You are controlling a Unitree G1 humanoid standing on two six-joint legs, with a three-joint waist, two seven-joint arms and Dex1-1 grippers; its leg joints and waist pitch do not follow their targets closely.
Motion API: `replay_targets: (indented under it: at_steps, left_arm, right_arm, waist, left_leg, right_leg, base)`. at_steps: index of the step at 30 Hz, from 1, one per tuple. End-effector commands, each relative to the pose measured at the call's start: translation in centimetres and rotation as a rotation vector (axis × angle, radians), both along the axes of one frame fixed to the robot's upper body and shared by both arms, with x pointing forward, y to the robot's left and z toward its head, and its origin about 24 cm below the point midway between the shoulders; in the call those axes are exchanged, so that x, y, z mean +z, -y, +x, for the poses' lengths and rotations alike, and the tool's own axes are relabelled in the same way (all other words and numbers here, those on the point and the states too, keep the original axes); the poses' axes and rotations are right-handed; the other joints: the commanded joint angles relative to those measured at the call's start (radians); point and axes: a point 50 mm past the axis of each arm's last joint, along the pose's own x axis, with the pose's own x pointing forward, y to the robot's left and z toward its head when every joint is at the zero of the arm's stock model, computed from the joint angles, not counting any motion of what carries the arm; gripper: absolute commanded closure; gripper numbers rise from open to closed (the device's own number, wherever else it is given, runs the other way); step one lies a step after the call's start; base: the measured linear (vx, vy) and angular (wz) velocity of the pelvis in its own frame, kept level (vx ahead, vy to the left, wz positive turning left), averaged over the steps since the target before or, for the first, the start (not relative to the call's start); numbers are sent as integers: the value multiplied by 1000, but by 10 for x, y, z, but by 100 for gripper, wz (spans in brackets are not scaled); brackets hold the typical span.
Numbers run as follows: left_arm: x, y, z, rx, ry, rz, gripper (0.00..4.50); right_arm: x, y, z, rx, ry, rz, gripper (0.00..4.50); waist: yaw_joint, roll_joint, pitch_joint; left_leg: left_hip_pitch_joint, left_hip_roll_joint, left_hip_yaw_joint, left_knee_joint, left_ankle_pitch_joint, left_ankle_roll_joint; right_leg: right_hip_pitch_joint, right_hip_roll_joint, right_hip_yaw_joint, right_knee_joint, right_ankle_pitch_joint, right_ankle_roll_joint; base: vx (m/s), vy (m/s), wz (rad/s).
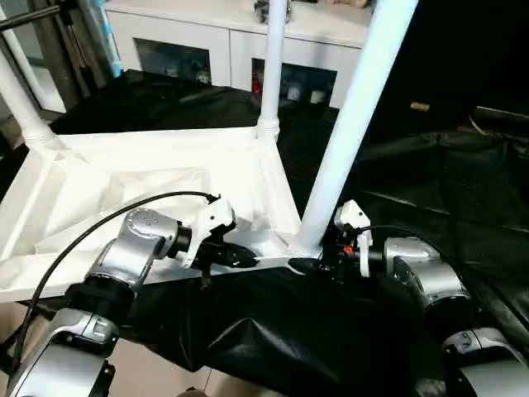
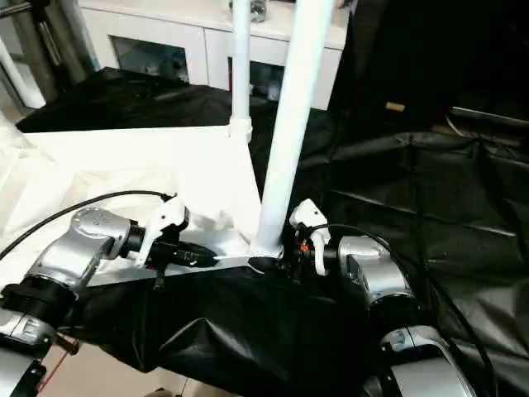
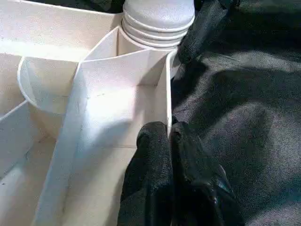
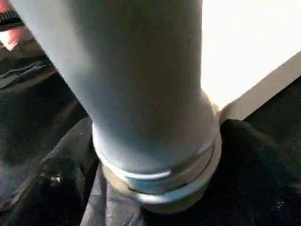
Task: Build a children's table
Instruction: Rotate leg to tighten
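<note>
The children's table lies upside down on black cloth, its white ribbed underside [image 1: 124, 182] facing up. Three white legs stand in corner sockets: one at the near right corner [image 1: 347, 124], one at the far right [image 1: 271, 66], one at the far left [image 1: 21, 107]. My left gripper [image 1: 248, 258] is shut on the top's thin front rim [image 3: 168, 94], just beside the near leg's ridged end [image 3: 157, 23]. My right gripper [image 1: 318, 263] sits at the base of that near leg [image 4: 141, 84], open, with the jaws standing on either side of it.
A white cabinet with glass doors [image 1: 215, 41] stands behind the table. Crumpled black cloth [image 1: 430, 190] covers the surface to the right and hangs over the front edge [image 1: 273, 331]. A black cable [image 1: 99, 223] loops over my left forearm.
</note>
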Motion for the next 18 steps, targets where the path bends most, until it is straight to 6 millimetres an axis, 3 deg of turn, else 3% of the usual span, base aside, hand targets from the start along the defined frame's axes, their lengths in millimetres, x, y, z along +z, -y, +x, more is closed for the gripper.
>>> replay_targets:
  at_steps: [1, 8, 10, 14, 18]
  left_arm:
    - [5, 17, -7, -126, -17, -53, 450]
    - [5, 19, -6, -121, -11, -51, 450]
    - [5, 19, -6, -119, -10, -51, 450]
    - [5, 19, -6, -110, -6, -50, 450]
    - [5, 19, -5, -103, -4, -51, 450]
  right_arm:
    - [2, -13, -4, 88, -8, 21, 80]
    - [4, -15, -5, 91, 36, 5, 92]
    - [5, -15, -4, 75, -3, 37, 45]
    - [14, -18, -2, 64, -9, 103, 6]
    - [16, -18, -1, 49, 23, 98, 6]
  waist:
    - [3, 4, -60]
    - [2, 3, -59]
    - [2, 5, -60]
    - [7, 3, -61]
    - [7, 4, -61]
  left_leg:
    - [8, 24, 4, -57, -123, 65]
    - [9, 23, 6, -56, -129, 71]
    - [10, 23, 5, -56, -130, 68]
    - [10, 23, 6, -54, -114, 79]
    - [10, 23, 6, -54, -120, 69]
  right_leg:
    - [58, -44, 36, -50, 11, -275]
    - [57, -45, 36, -53, -10, -276]
    - [57, -44, 36, -52, -12, -276]
    - [58, -43, 36, -49, 17, -282]
    - [58, -44, 36, -50, 2, -277]
  base:
    - [0, 0, 0]
    - [0, 0, 0]
    - [0, 0, 0]
    - [0, 0, 0]
    - [0, 0, 0]
